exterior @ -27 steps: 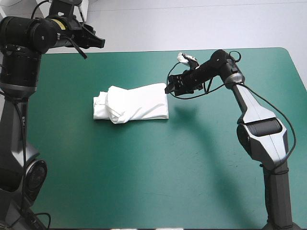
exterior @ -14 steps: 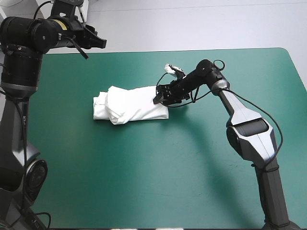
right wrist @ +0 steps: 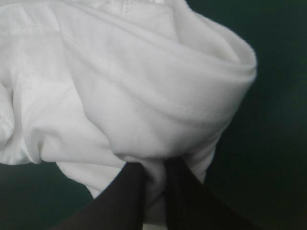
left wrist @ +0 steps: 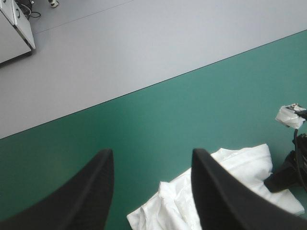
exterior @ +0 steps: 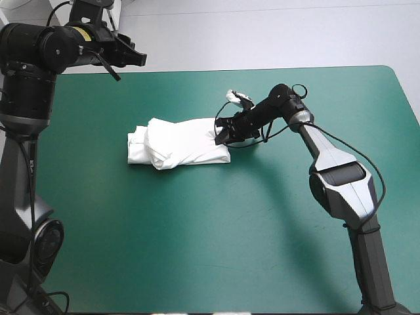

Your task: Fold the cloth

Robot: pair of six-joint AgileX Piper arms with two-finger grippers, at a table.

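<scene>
Well forward, right hand (exterior: 220, 134) pinches the T-shirt (exterior: 177, 141); left hand (left wrist: 152, 153) hovers, spread.

Folded white T-shirt (exterior: 177, 143) bundle on the teal-green cover (exterior: 197, 230), right end effector (exterior: 223, 131) at its right end.

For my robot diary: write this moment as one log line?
T-shirt: folded bundle | right pincer: shut on T-shirt | left pincer: open, raised

The left arm (exterior: 26, 85) is black, with round joints and a yellow mark (exterior: 79, 30). The right arm (exterior: 330, 148) has grey links and black joints. The left gripper (left wrist: 152, 153) has black fins.
</scene>
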